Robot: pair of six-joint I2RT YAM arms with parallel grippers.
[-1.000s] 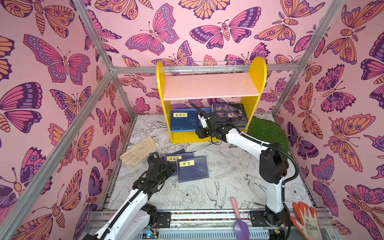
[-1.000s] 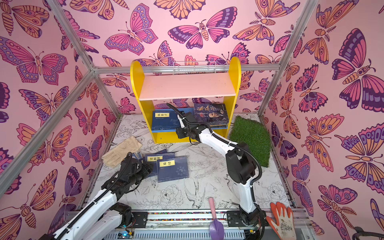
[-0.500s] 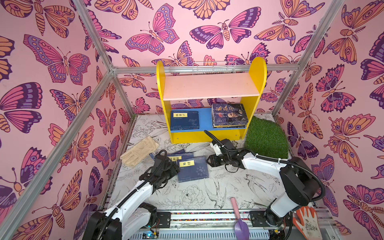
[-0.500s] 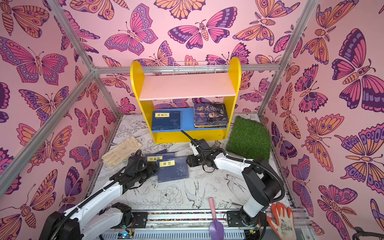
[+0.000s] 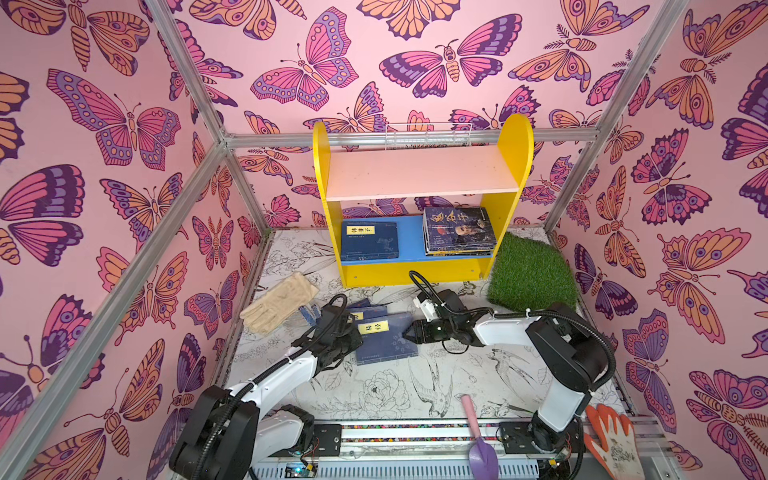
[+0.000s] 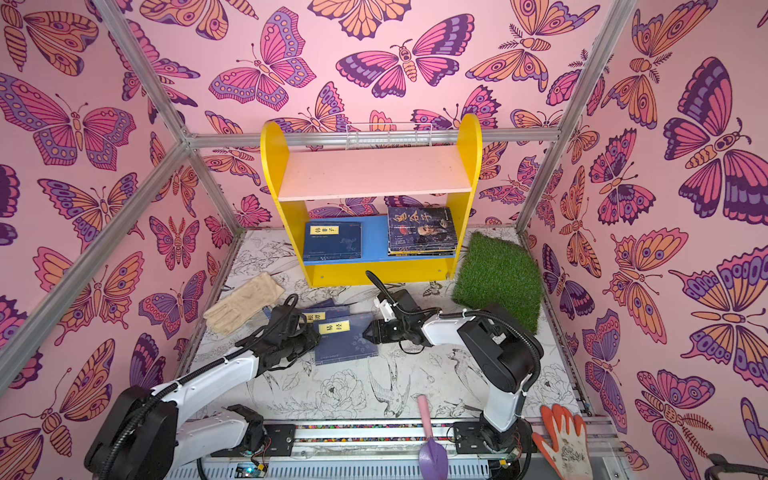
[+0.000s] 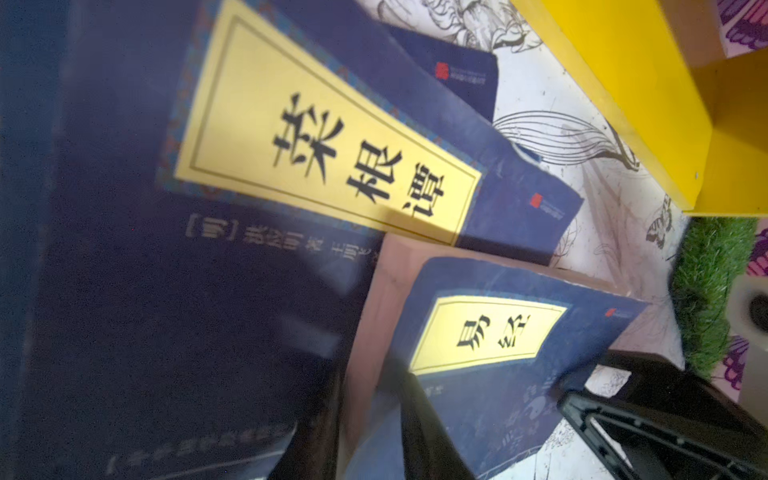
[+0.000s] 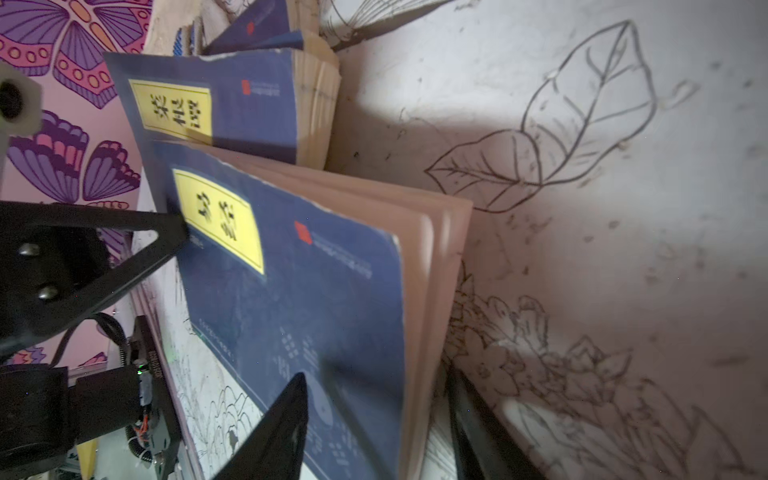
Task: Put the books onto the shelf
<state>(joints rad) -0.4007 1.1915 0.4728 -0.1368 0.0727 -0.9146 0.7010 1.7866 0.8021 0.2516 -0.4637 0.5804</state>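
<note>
In both top views navy books (image 5: 369, 308) lie overlapped on the floor (image 5: 457, 374) before the yellow shelf (image 5: 515, 166); left gripper (image 5: 351, 337) and right gripper (image 5: 412, 332) flank the top book (image 5: 388, 343). Left wrist view: one finger (image 7: 419, 419) rests on its cover; whether it grips, I cannot tell. Right wrist view: right jaws stand apart, straddling its fanned page edge.

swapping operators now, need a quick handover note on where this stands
Left gripper: finger on the top floor book, at its left edge; grip unclear.
Right gripper: open, jaws astride that book's right edge.
Done: one navy book and a stack lie on the blue board of the shelf.
To do: the overlapping floor pile in front of the shelf.
</note>
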